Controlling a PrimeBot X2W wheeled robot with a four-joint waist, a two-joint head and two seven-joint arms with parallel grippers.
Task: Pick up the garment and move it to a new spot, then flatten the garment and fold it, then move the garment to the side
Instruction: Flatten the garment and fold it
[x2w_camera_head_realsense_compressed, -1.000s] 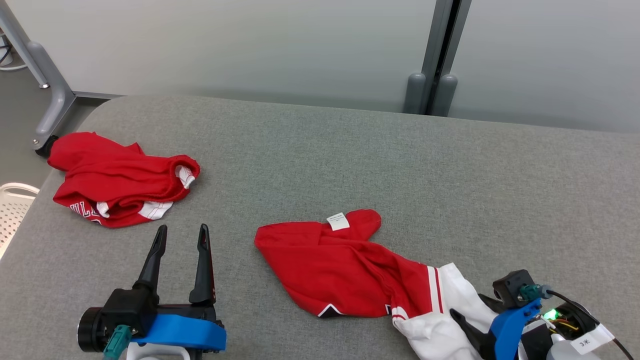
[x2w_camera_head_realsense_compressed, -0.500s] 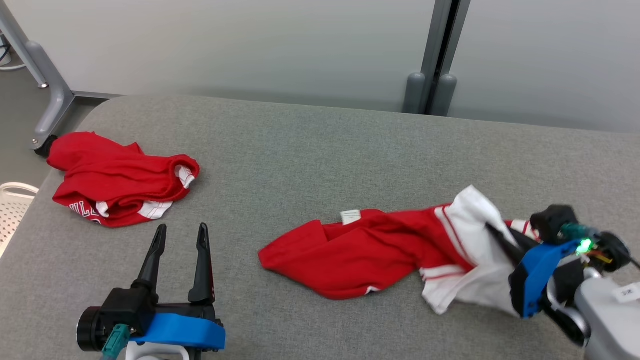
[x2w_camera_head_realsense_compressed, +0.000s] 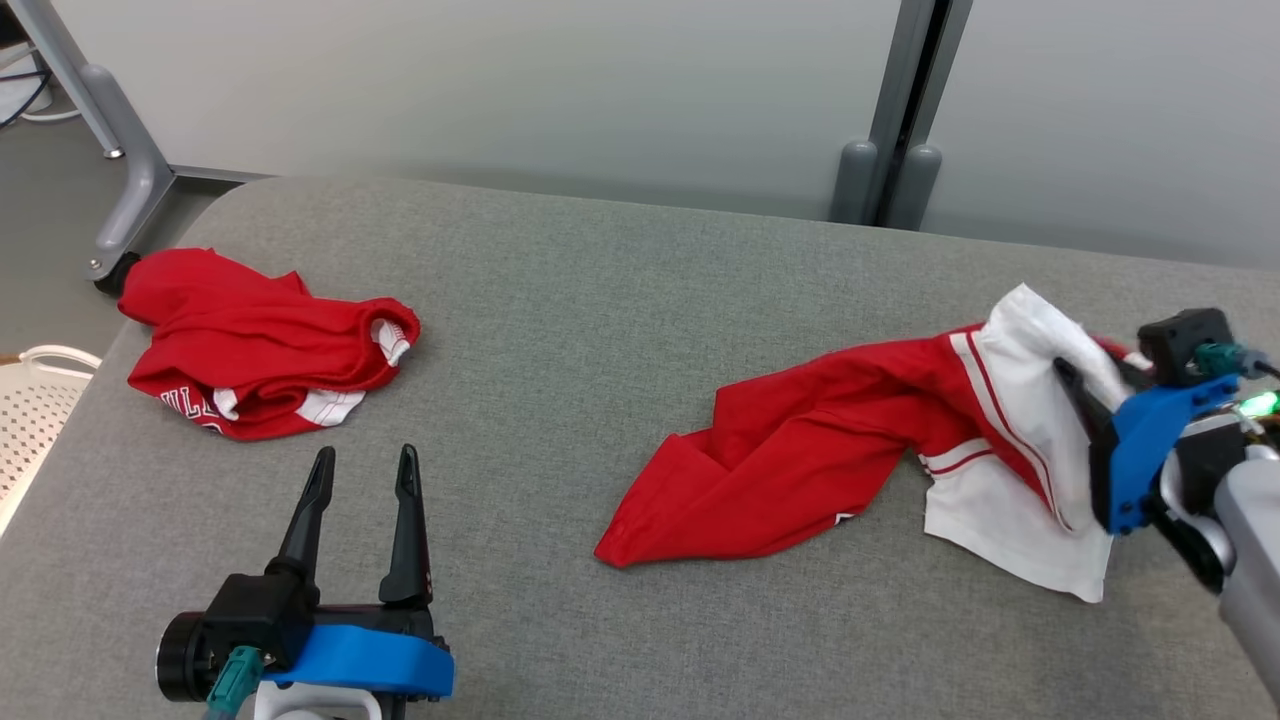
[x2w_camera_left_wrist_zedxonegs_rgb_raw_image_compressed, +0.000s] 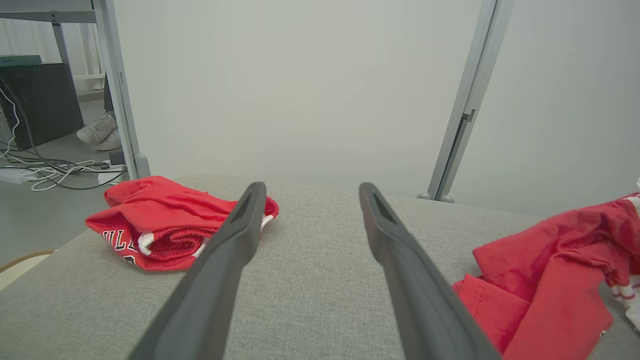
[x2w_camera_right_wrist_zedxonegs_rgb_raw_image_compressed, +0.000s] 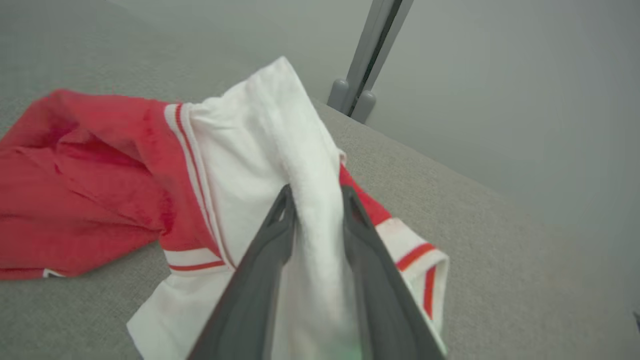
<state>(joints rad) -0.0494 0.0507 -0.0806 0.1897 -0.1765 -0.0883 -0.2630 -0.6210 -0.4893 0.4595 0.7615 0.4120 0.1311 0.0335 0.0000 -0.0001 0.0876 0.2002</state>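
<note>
The right gripper (x2w_camera_head_realsense_compressed: 1075, 385) stands over the right end of the grey fabric-covered table (x2w_camera_head_realsense_compressed: 600, 300), its two dark fingers drawn narrow around a bunched fold of white cloth. In the right wrist view the right gripper (x2w_camera_right_wrist_zedxonegs_rgb_raw_image_compressed: 316, 192) has this fold pinched between its fingers, and the cloth rises past the fingertips in a peak. The fold belongs to the red-and-white garment (x2w_camera_head_realsense_compressed: 800, 450). Its white panel, edged with red stripes, is lifted at the gripper and hangs down to the table just beside it. Its red part trails away from the gripper toward the table's middle and lies creased on the surface.

The left gripper (x2w_camera_head_realsense_compressed: 365, 455) is held well above the near left of the table with its fingers spread wide and nothing between them, well apart from the held garment. In the left wrist view the left gripper (x2w_camera_left_wrist_zedxonegs_rgb_raw_image_compressed: 311, 187) points across bare table, with the garment's red end (x2w_camera_left_wrist_zedxonegs_rgb_raw_image_compressed: 540, 265) off to its right.

A second red garment (x2w_camera_head_realsense_compressed: 260, 340), bunched and showing white lettering, lies at the table's far left corner. A white perforated basket (x2w_camera_head_realsense_compressed: 30, 420) sits beyond the left edge.
</note>
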